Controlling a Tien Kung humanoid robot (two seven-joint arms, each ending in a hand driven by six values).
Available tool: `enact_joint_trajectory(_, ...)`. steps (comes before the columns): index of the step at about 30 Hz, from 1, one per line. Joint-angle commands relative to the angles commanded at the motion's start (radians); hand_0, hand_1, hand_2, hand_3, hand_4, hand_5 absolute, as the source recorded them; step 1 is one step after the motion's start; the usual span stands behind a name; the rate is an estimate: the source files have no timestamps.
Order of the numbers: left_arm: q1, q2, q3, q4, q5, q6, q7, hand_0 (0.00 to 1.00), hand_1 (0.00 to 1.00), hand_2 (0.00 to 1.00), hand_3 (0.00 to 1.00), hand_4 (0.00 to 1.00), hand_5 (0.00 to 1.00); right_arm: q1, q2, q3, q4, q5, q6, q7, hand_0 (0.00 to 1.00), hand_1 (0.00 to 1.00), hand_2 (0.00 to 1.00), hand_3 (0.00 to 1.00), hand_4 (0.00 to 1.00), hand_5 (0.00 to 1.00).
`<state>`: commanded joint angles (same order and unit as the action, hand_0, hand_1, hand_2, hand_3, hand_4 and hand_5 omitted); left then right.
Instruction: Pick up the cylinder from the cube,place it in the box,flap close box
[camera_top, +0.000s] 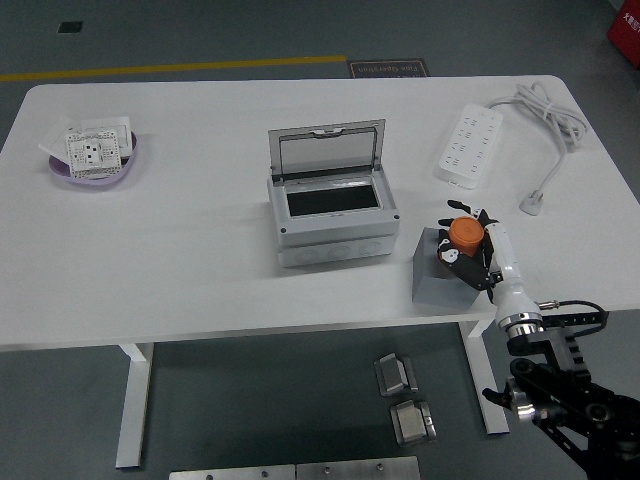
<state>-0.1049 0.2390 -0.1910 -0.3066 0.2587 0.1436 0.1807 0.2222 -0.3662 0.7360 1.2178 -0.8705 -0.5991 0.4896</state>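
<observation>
An orange cylinder (464, 235) stands on top of a grey cube (440, 273) near the table's front right edge. My right hand (472, 248) comes in from the lower right and its black and white fingers (497, 258) curl around the cylinder, which still rests on the cube. A grey box (330, 210) sits mid-table to the left of the cube, its clear flap lid (327, 150) standing open at the back. The box's dark inside shows nothing in it. My left arm is out of view.
A white power strip (468, 146) with its cable (548, 120) lies at the back right. A purple dish (92, 165) holding white socket plates (95, 145) sits at the far left. Metal parts (403, 395) lie on the floor below the table's front edge.
</observation>
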Motion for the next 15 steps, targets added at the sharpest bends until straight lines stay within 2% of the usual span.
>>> enact_joint_trajectory(6,0.002,-0.001,0.002,0.0,-0.005,-0.002,-0.001,0.658,0.655,0.607,0.645,0.631,0.417,0.008,-0.002,0.001,0.009,-0.018,-0.006,-0.007,0.779,0.67,0.566,0.497,0.002,0.002)
enact_joint_trajectory(7,0.003,-0.001,0.003,0.0,-0.005,-0.002,-0.002,0.658,0.656,0.607,0.645,0.632,0.417,0.009,-0.003,0.002,0.011,-0.022,-0.007,-0.009,0.786,0.678,0.602,0.518,0.002,0.002)
enact_joint_trajectory(15,0.002,0.0,0.002,0.0,-0.007,-0.003,-0.003,0.658,0.656,0.607,0.646,0.633,0.418,0.024,-0.013,0.003,0.036,-0.057,-0.012,-0.035,0.784,0.684,0.617,0.518,0.002,0.002)
